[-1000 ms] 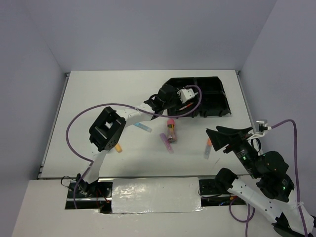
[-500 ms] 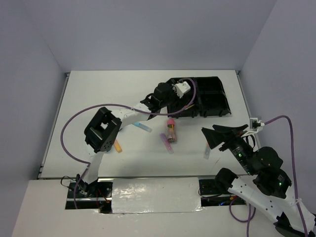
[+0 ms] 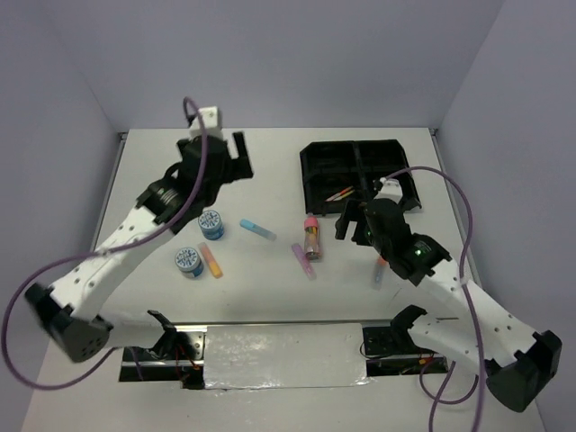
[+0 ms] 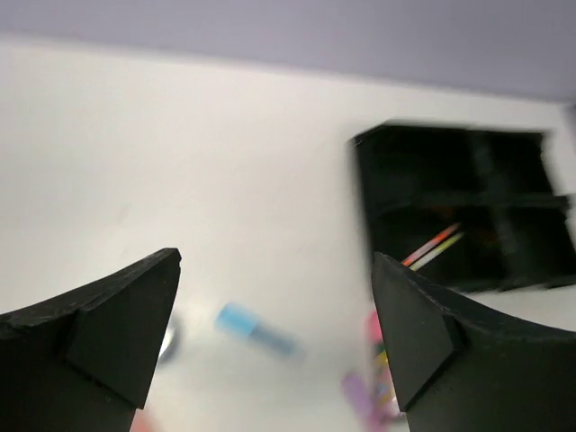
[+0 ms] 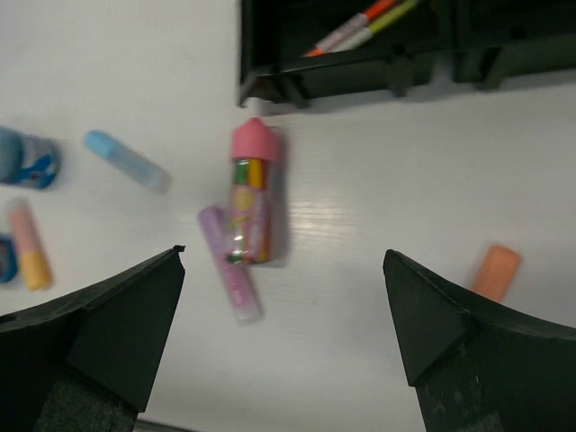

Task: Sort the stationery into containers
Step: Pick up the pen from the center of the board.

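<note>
White tabletop [image 3: 270,171] fills the top view, with the black tray [image 3: 360,157] at upper right holding two thin pens [image 3: 340,193] in its near-left compartment. The left gripper [image 4: 275,261] and right gripper [image 5: 283,255] both gape wide, holding nothing. The pink-capped tube [image 5: 249,202], purple marker [image 5: 229,274], blue marker [image 3: 257,229] and small blue tubs lie loose left of the tray.

Free over bare table [image 3: 270,157] left of the tray [image 3: 306,175]; blocked just off its near-left corner by pink-capped tube [image 3: 311,236] and purple marker [image 3: 303,260].
</note>
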